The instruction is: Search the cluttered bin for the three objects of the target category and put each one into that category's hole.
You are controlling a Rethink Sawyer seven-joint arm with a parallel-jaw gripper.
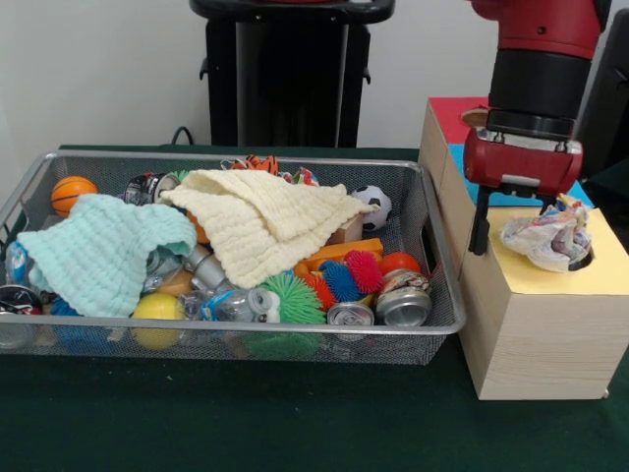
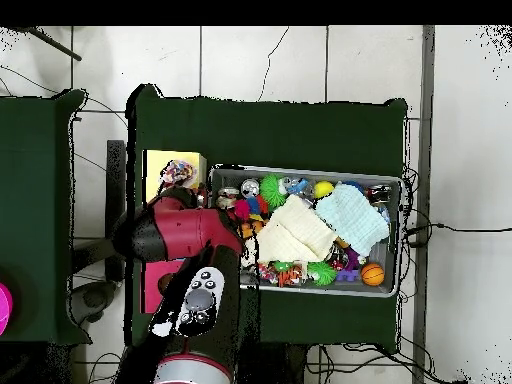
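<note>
A crumpled patterned cloth [image 1: 548,236] [image 2: 180,170] sits in the hole of the yellow section [image 1: 550,283] of the wooden box [image 1: 531,339]. My gripper [image 1: 516,228] hangs just above it, open, and its left finger [image 1: 480,221] stands clear of the cloth. In the wire bin [image 1: 437,258] a cream cloth [image 1: 265,221] [image 2: 295,235] lies draped across the middle, with a pale teal cloth [image 1: 103,251] [image 2: 352,215] at the left. In the overhead view the arm hides my gripper.
The bin also holds a small basketball [image 1: 73,192], a soccer ball [image 1: 373,205], cans [image 1: 403,305], a yellow ball [image 1: 157,313] and spiky balls [image 1: 293,298]. The box top has blue [image 1: 457,157] and red [image 1: 452,113] sections farther back.
</note>
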